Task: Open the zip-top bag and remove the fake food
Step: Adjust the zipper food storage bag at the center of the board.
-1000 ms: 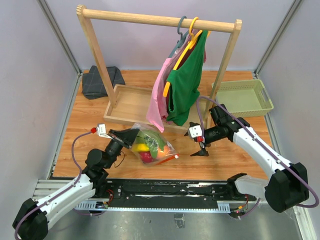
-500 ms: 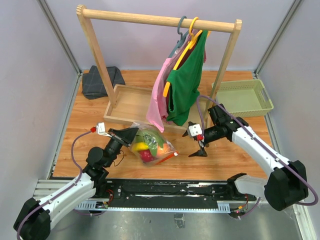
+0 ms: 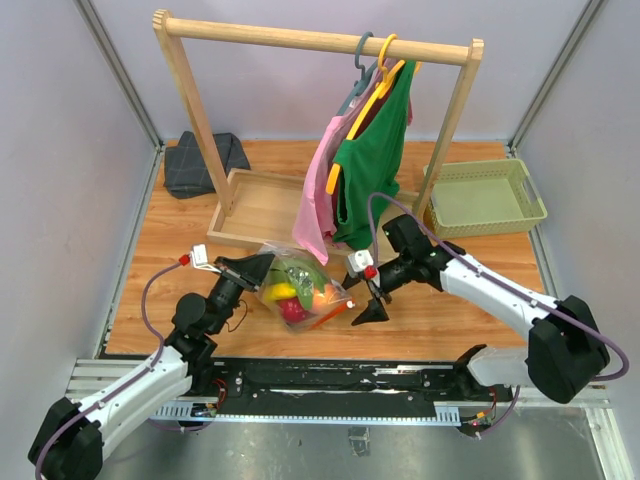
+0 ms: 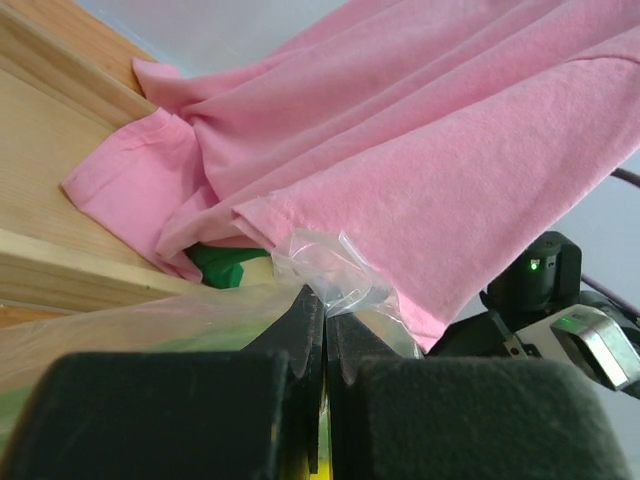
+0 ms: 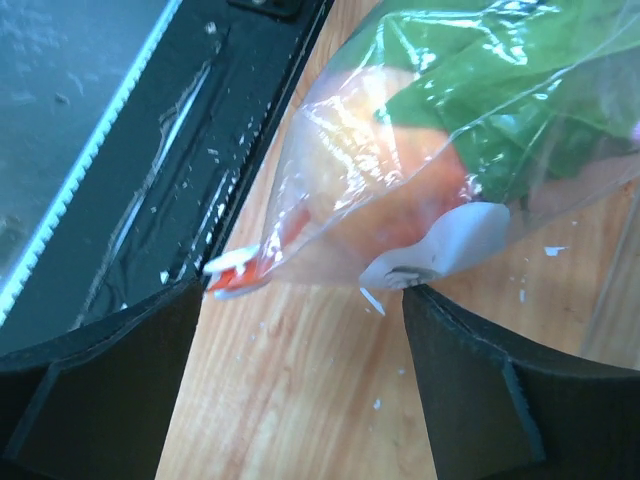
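The clear zip-top bag [image 3: 300, 288] is held up above the wooden table in front of the rack, with fake food inside: a green leafy piece [image 3: 306, 274], a yellow fruit [image 3: 282, 294], a red round one [image 3: 292, 312] and a peach [image 5: 385, 215]. Its orange-red zip strip with the small white slider [image 5: 232, 272] points toward my right gripper. My left gripper [image 3: 262, 270] is shut on the bag's clear plastic [image 4: 335, 275] at its left end. My right gripper [image 3: 366, 302] is open, jaws wide, just right of the slider end, not touching it.
A wooden clothes rack [image 3: 310, 42] with a pink garment [image 3: 318, 200] and a green garment [image 3: 368, 175] stands on its wooden tray base [image 3: 250, 210] behind the bag. A green basket [image 3: 485, 195] sits back right, a dark folded cloth [image 3: 200, 165] back left.
My right gripper has moved left and down toward the bag's slider end. My left gripper and the bag have stayed nearly still.
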`<state>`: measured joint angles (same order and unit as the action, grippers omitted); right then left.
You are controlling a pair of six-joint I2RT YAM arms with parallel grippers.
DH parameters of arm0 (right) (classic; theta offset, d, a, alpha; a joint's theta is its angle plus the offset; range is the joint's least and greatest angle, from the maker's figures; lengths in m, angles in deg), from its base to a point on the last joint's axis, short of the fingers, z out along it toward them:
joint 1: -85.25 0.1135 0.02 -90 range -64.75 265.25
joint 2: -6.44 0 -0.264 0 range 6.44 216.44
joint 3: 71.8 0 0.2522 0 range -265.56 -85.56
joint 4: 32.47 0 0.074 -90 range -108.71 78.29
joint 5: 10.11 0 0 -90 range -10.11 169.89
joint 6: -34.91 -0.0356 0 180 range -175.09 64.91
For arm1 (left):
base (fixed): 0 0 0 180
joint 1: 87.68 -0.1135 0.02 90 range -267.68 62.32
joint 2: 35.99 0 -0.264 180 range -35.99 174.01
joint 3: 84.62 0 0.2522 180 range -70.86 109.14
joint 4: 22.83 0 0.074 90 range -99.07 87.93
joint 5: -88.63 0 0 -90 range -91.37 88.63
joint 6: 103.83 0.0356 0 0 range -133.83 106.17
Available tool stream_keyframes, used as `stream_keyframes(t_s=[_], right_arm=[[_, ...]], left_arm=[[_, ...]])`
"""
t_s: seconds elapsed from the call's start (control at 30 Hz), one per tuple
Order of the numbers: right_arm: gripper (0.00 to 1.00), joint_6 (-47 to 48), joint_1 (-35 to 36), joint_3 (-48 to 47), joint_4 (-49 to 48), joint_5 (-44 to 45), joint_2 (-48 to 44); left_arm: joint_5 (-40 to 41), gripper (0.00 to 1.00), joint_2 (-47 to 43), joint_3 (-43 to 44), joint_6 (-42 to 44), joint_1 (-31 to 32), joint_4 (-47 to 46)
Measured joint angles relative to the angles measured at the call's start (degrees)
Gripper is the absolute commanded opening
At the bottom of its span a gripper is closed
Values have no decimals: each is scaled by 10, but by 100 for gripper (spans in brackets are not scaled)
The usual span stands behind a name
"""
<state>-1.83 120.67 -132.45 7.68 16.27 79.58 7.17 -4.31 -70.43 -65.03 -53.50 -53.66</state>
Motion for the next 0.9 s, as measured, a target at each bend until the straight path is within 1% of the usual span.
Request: stream_keyframes(t_s=[0.23, 0.33, 0.47, 0.53, 0.7, 0.9], right_arm=[[80, -204, 13, 9, -136, 5, 23], [79, -275, 23, 14, -185, 20, 31], [78, -344, 45, 15, -232, 44, 42], [75, -379, 47, 16, -254, 57, 48], [64, -454, 47, 16, -292, 89, 61], [47, -495, 47, 16, -304, 104, 63]], left_arm=[[33, 0, -18, 0, -18, 0, 15], [59, 0, -18, 0, -29, 0, 16], [93, 0, -20, 0, -38, 0, 17], [105, 0, -23, 0, -43, 0, 17], [116, 0, -30, 0, -46, -1, 19], [118, 0, -37, 0, -43, -1, 23]])
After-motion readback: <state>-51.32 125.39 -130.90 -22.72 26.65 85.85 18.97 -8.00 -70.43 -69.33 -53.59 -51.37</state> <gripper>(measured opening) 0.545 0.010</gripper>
